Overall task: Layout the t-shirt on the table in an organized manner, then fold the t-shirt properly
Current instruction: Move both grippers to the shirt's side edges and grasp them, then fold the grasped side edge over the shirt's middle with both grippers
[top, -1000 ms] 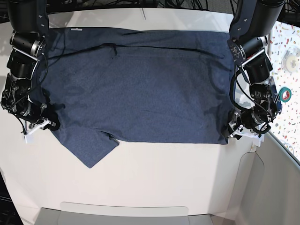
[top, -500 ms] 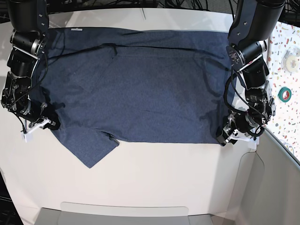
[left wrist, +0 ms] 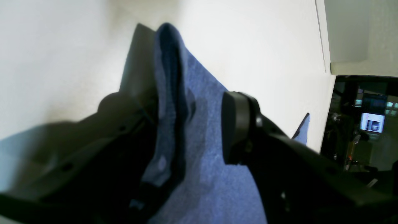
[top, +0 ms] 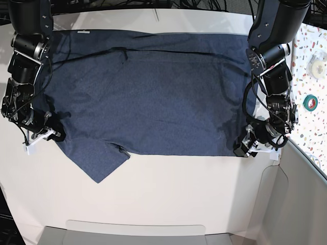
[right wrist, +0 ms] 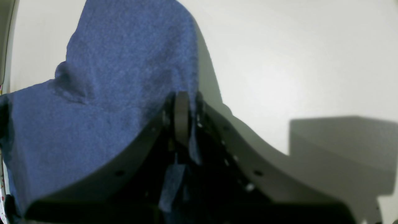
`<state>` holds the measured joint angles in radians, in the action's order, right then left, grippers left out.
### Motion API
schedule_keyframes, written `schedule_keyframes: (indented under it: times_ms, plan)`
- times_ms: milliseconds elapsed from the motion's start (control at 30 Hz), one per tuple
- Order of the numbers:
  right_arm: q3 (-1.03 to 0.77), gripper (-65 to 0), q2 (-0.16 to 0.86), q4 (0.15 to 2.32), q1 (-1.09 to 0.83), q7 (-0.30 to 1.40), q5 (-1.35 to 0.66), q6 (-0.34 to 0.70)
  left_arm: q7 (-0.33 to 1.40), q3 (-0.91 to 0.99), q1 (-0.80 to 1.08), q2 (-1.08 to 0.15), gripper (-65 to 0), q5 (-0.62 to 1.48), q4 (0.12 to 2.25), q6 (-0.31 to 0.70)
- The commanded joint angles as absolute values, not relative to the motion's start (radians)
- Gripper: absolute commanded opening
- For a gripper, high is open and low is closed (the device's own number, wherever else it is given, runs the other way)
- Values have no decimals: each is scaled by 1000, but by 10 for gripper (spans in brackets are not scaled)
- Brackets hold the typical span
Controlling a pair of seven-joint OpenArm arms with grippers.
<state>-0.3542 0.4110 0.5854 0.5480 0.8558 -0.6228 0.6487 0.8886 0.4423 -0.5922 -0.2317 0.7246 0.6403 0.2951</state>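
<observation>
The dark navy t-shirt (top: 148,97) lies spread flat across the white table (top: 168,189), with one sleeve (top: 97,161) pointing toward the front left. At the shirt's front right corner, my left gripper (top: 246,147) is open. In the left wrist view the t-shirt (left wrist: 202,174) runs loosely between the spread jaws of the left gripper (left wrist: 186,118). My right gripper (top: 49,136) is at the shirt's left edge. The right wrist view shows the right gripper (right wrist: 183,116) shut on a fold of the t-shirt (right wrist: 118,62).
A speckled strip (top: 319,41) runs along the right side and carries a green tape roll (top: 310,102) and a white roll (top: 317,64). A pale panel (top: 301,194) stands at the front right. Cables hang behind the table's far edge.
My left gripper has slid a little left in the base view, onto the shirt's front right corner, and nudged that corner inward. The right arm has not moved.
</observation>
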Motion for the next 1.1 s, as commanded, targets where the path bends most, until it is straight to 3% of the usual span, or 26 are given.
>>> schedule_keyframes:
  times_ms: [0,67,167,200,467,767,1067]
  plan:
    - [-349,-650,415,585,544,905,-561,650,895,440,-611,-243,-405,720,654,294]
    - [-349,-650,415,585,538,905,-561,650,895,440,-608,-246,-474,719,651,294]
    - [-349,-650,404,585,532,905,-559,650,895,440,-593,-248,-638,719,651,294]
    - [-349,-650,401,587,532,905,-559,650,895,440,-591,-248,-650,719,654,294]
    - [-349,-650,397,650,530,905,-559,650,906,440,-596,-248,-650,719,673,294]
    - [-348,-650,404,891,470,908,-562,650,1086,440,-587,-248,-650,723,929,294]
    - [-357,-650,404,1188,320,908,-565,651,1268,441,-443,-248,-650,725,1277,294]
